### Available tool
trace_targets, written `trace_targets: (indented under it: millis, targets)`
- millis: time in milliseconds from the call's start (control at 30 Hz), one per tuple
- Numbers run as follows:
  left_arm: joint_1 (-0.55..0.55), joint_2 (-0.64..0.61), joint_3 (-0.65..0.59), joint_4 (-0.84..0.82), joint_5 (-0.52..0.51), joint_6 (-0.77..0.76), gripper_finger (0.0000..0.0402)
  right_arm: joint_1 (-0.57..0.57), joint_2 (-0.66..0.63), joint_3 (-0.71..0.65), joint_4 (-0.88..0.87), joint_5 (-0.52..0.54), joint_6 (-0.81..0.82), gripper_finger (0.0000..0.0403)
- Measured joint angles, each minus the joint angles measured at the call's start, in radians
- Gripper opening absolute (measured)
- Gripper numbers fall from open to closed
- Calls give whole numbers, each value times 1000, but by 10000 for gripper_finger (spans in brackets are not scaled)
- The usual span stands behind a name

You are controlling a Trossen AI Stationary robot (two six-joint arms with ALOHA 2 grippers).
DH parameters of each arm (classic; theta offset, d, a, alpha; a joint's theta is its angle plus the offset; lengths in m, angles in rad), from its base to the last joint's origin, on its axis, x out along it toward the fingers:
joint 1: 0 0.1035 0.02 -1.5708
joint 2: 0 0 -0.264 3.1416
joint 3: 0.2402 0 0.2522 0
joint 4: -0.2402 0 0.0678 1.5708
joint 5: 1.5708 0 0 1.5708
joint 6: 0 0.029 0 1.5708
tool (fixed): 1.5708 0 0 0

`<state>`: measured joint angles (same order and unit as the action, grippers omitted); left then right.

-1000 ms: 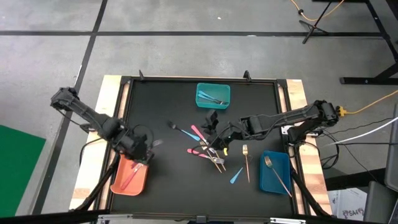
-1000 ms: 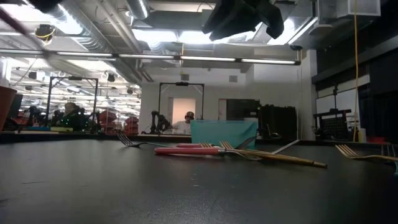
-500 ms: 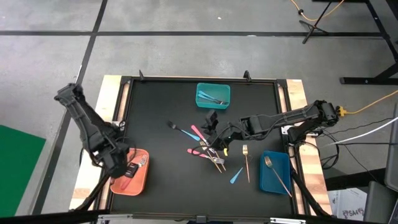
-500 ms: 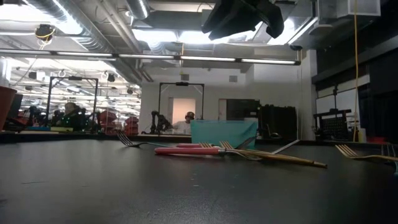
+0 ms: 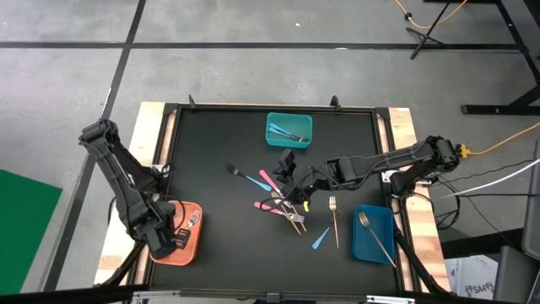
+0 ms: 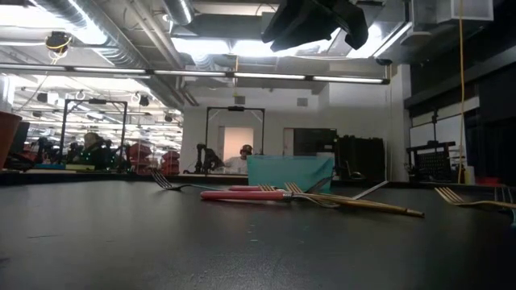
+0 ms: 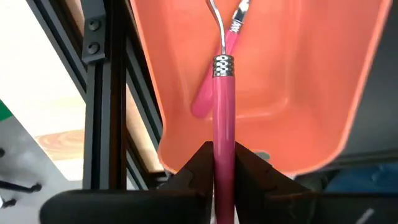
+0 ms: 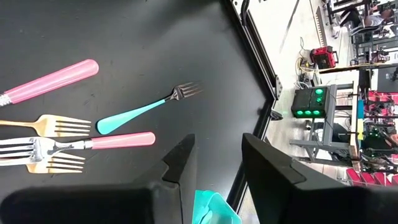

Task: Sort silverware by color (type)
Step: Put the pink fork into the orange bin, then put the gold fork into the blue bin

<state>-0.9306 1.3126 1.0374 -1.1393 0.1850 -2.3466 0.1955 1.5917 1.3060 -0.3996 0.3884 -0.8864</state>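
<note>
Left gripper (image 7: 224, 163) hangs over the orange bin (image 7: 323, 93) at the worktop's (image 5: 219, 228) near-left corner, fingers (image 7: 194, 167) closed on a pink-handled utensil (image 7: 224, 106); its head is cut off. Right gripper (image 5: 288, 165) hovers at centre, fingers (image 8: 267, 163) apart, empty, above the loose silverware (image 5: 283, 207). Contents of the teal bin (image 5: 289, 128) and the blue bin (image 5: 372, 234) are indistinct.

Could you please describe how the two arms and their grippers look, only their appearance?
Both arms are dark, nearly black, built of slim jointed segments with rounded joint housings. The left arm carries thin dark cables near its wrist. The right arm has a small yellow part at its base. The left gripper and the right gripper each have two matte black fingers, flat and angular. I see no markings.
</note>
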Motion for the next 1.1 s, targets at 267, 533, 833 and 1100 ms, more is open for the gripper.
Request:
trace_targets:
  millis: [267,533,833,1100]
  targets:
    - [0,100,0,5,0,1,36,0,0,0,0,0,0,120]
    - [1,139,0,8,8,27,55,0,0,0,0,0,0,120]
    - [1,140,0,8,12,36,93,0,0,0,0,0,0,120]
    - [1,140,0,8,12,37,127,0,0,0,0,0,0,120]
